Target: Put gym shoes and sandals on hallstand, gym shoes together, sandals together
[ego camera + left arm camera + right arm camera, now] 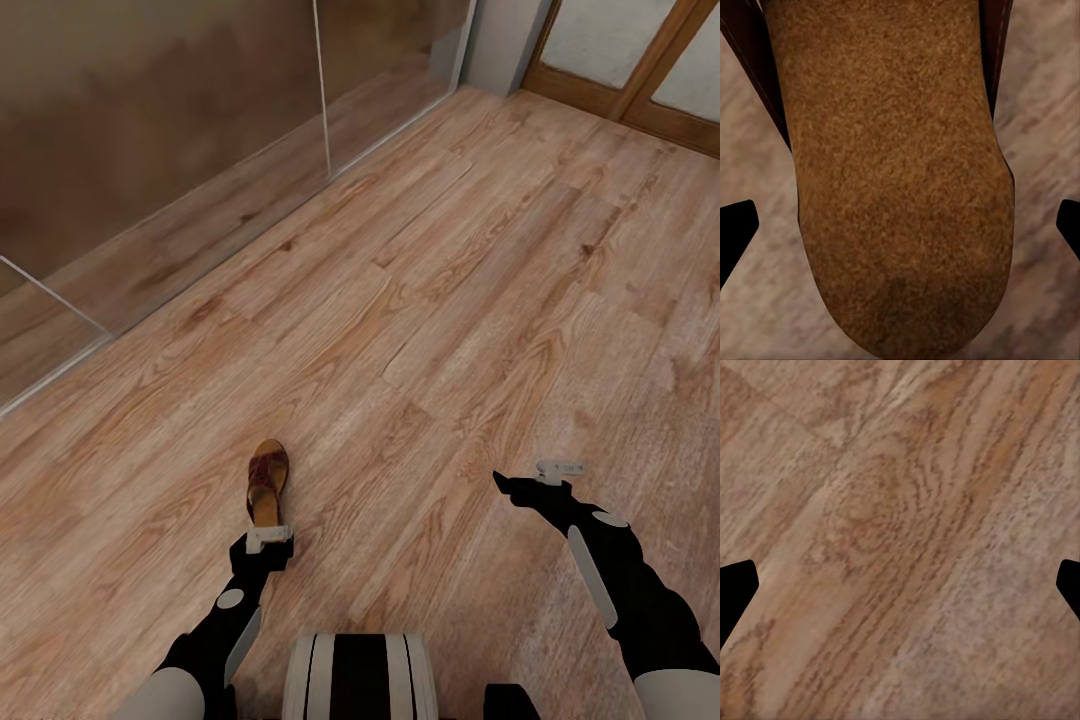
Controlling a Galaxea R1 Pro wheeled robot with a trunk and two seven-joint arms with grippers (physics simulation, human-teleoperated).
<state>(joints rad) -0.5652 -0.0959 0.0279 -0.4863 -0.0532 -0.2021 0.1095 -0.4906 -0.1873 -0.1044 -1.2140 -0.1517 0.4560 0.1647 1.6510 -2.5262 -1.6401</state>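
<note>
One brown leather sandal lies flat on the corridor floor, toe pointing away from me. My left gripper hangs right over its heel end. In the left wrist view the tan insole of the sandal lies between the two dark fingertips, which stand wide apart at either side without touching it, so the gripper is open. My right gripper is open above bare planks, well to the right of the sandal. The gym shoes and the hallstand are out of view.
A glossy brown wall of glass-like panels runs along the left, meeting the floor on a diagonal. A wooden door frame stands at the far right. My own base shows at the bottom. Wood planks stretch ahead.
</note>
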